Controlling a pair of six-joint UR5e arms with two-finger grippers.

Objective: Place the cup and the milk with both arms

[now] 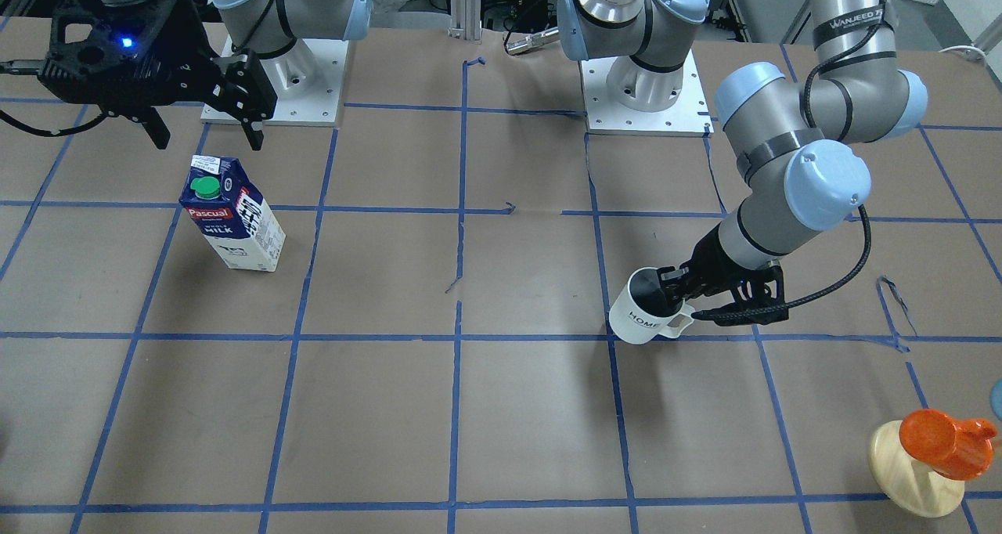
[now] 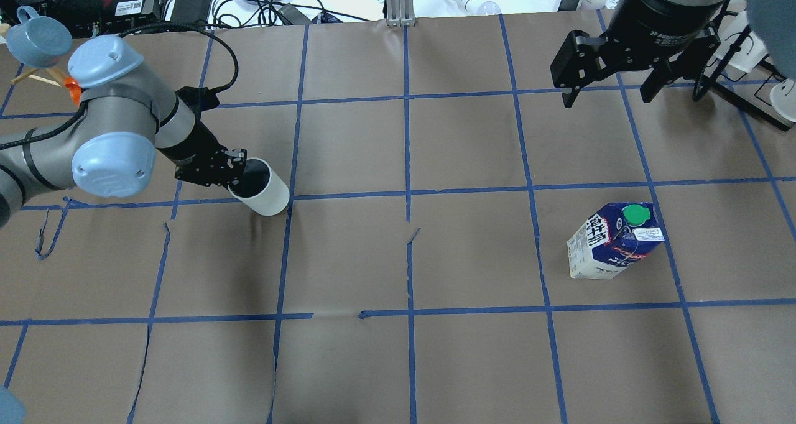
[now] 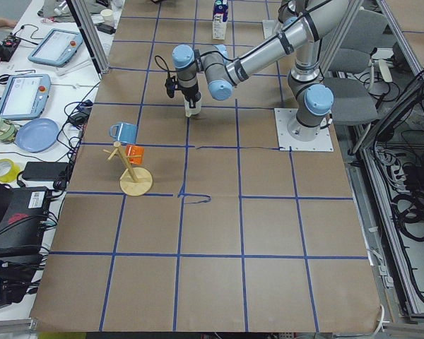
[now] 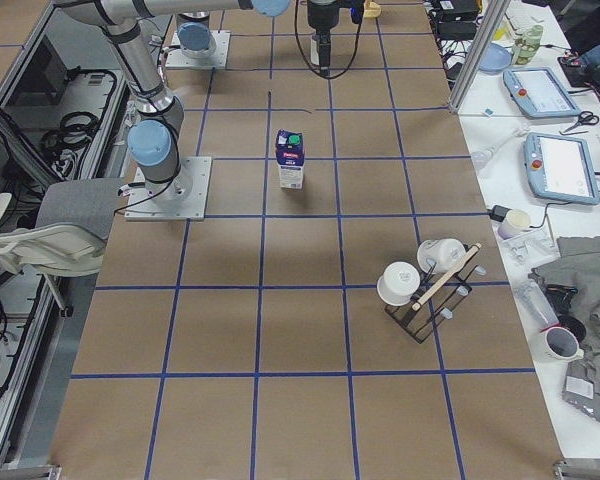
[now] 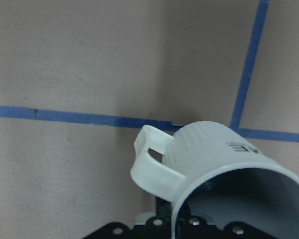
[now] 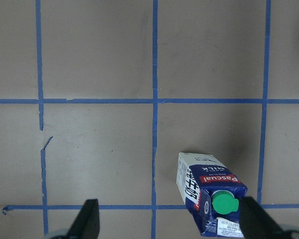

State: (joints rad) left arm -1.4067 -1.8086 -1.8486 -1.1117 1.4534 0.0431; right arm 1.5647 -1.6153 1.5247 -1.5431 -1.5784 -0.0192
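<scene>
The left tool (image 1: pixel 679 287) pinches the rim of the glossy white ceramic cup (image 1: pixel 638 319), tilted, at the paper-covered bench's (image 1: pixel 501 409) left. The right tool (image 1: pixel 207 142) gapes wide above the upright gable-top milk carton (image 1: pixel 232 221), not touching

The left claw (image 1: pixel 672 285) pinches the cup (image 1: pixel 638 319) by its rim beside the handle (image 1: pixel 679 324), the cup tipped over a blue tape line (image 1: pixel 454 337) on the tabletop (image 1: pixel 532 440). Well apart, the milk (image 1: pixel 232 214) stands upright, and the right claw (image 1: pixel 207 136) hangs spread wide just behind it
</scene>
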